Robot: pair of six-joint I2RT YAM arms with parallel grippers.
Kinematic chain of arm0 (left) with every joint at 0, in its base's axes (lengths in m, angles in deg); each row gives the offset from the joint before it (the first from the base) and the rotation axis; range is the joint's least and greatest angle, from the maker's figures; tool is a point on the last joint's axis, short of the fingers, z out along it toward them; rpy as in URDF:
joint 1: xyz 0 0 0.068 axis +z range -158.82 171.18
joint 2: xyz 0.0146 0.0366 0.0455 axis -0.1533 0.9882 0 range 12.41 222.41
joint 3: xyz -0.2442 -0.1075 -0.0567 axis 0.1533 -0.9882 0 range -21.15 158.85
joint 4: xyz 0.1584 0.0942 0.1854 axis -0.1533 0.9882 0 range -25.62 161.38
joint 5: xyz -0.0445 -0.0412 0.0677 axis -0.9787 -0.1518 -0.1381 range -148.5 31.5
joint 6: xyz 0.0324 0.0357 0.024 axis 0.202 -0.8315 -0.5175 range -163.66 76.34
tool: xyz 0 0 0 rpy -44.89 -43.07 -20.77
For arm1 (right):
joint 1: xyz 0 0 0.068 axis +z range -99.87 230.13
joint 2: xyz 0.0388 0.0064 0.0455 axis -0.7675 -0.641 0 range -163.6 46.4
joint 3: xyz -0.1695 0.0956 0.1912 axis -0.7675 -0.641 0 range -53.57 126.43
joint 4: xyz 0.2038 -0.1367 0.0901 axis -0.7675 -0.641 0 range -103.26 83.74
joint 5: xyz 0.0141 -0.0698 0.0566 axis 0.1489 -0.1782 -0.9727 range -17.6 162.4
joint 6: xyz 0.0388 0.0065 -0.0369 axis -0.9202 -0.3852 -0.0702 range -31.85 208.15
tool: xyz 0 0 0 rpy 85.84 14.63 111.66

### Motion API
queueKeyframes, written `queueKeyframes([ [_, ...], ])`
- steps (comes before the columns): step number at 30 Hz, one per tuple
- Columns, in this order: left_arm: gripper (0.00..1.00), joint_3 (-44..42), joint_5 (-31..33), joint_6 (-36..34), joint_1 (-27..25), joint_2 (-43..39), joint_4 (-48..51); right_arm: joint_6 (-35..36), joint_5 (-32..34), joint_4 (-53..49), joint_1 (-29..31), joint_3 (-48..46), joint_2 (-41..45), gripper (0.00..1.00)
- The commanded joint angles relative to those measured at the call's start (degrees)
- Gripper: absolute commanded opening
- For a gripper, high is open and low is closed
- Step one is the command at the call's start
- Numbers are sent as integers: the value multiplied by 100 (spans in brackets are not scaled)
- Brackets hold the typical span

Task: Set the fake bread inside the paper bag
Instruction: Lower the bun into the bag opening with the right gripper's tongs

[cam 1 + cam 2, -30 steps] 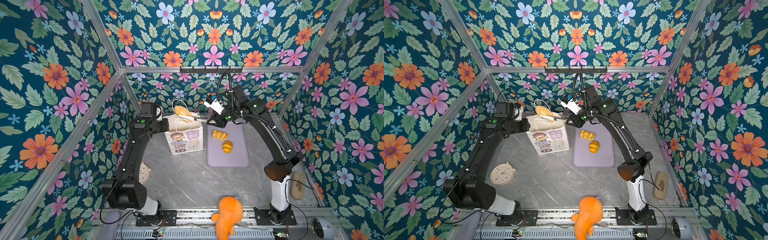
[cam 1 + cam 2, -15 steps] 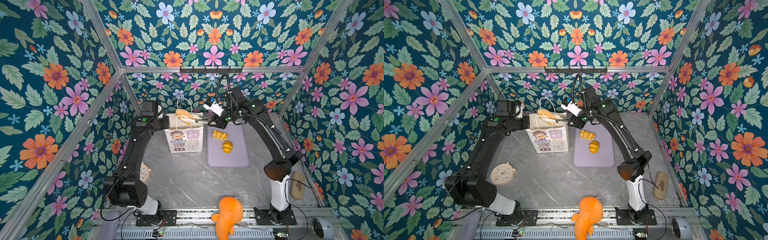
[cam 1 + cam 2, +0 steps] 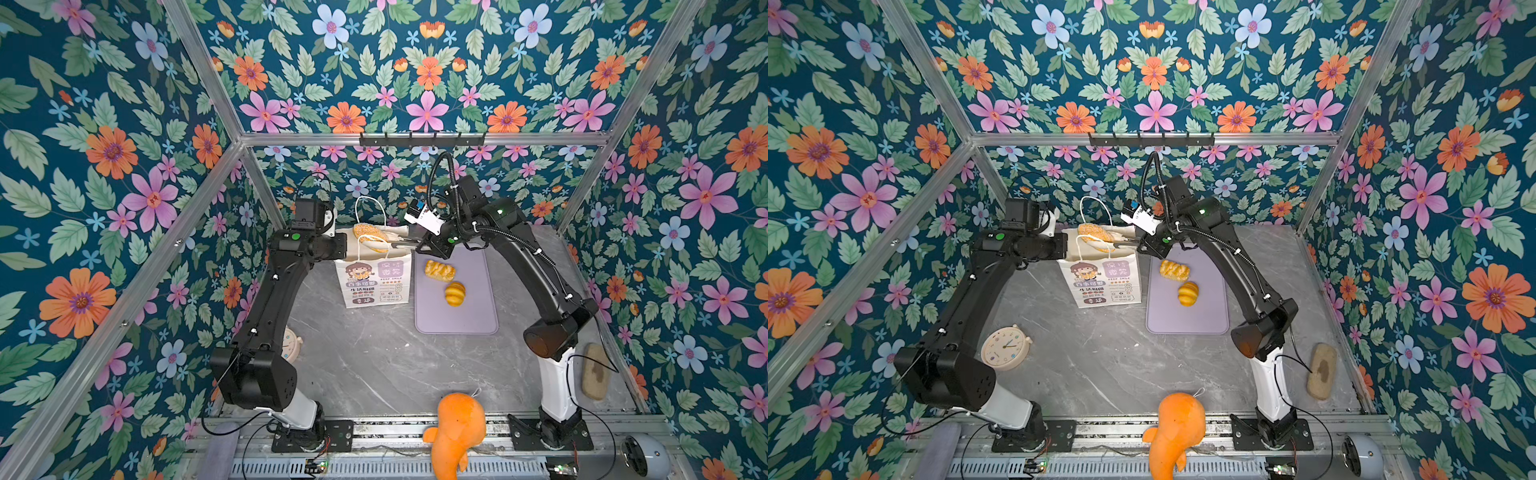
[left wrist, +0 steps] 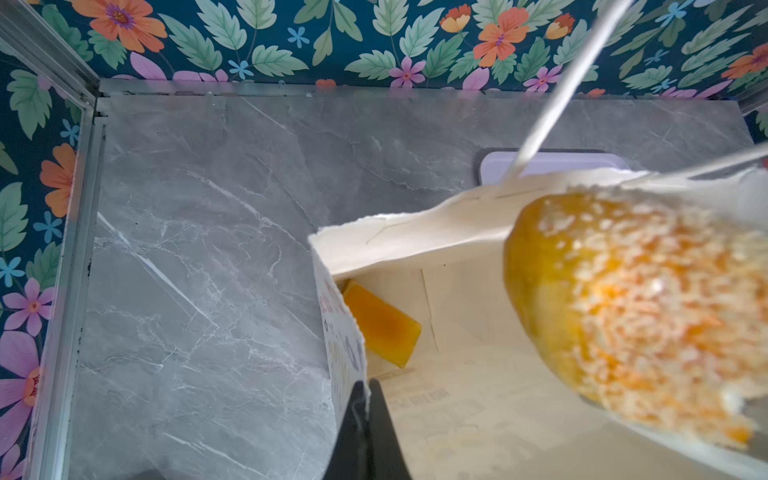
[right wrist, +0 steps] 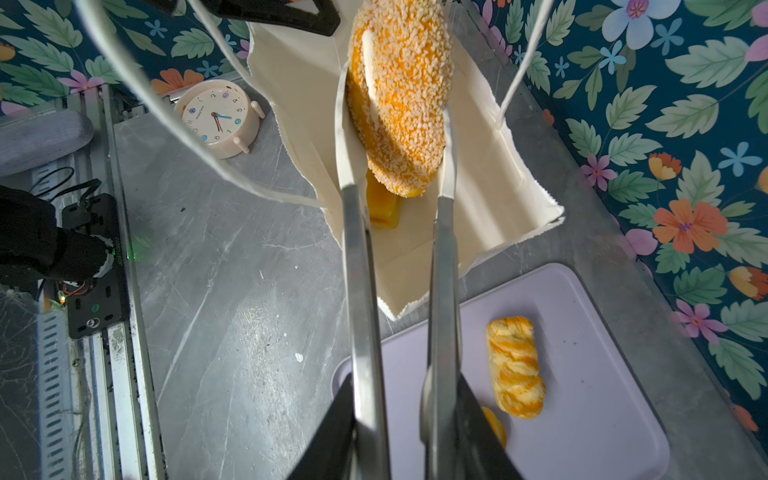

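The white paper bag point(image 3: 374, 282) point(image 3: 1100, 282) stands upright at the back, its mouth open. My left gripper point(image 4: 368, 386) point(image 3: 347, 245) is shut on the bag's left rim point(image 4: 415, 224). My right gripper point(image 5: 405, 386) point(image 3: 419, 243) is shut on metal tongs point(image 5: 357, 249), which pinch the oval seeded roll point(image 5: 399, 91) point(image 3: 368, 232) point(image 4: 644, 311) just over the bag's mouth. A blocky loaf point(image 4: 382, 324) point(image 5: 380, 203) lies on the bag's floor. The braided roll point(image 3: 439, 270) point(image 5: 515, 370) and the ridged bun point(image 3: 454, 293) point(image 3: 1188, 293) lie on the purple mat point(image 3: 457, 320).
A cream alarm clock point(image 3: 1005, 348) point(image 5: 218, 116) lies front left by the left arm's base. An orange plush toy point(image 3: 455, 428) sits at the front edge. A tan oblong pad point(image 3: 596, 370) lies by the right wall. The bag's cord handles point(image 5: 166, 124) loop around the tongs.
My left gripper has stayed shut on the bag's rim. The right arm has brought the seeded roll slightly lower, to the bag's mouth.
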Motion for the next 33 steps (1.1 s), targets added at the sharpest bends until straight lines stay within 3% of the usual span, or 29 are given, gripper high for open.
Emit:
queueKeyframes([
  [1,0,42,3,-60,3,-21,10,369,-51,88,4,-52,13,32],
  [12,0,33,33,-60,8,0,11,564,1,25,30,15,-230,33],
  [20,0,47,33,-60,6,9,11,514,49,-18,61,40,-260,45],
  [33,0,-22,42,-58,8,-46,-24,274,-63,107,67,188,-33,48],
])
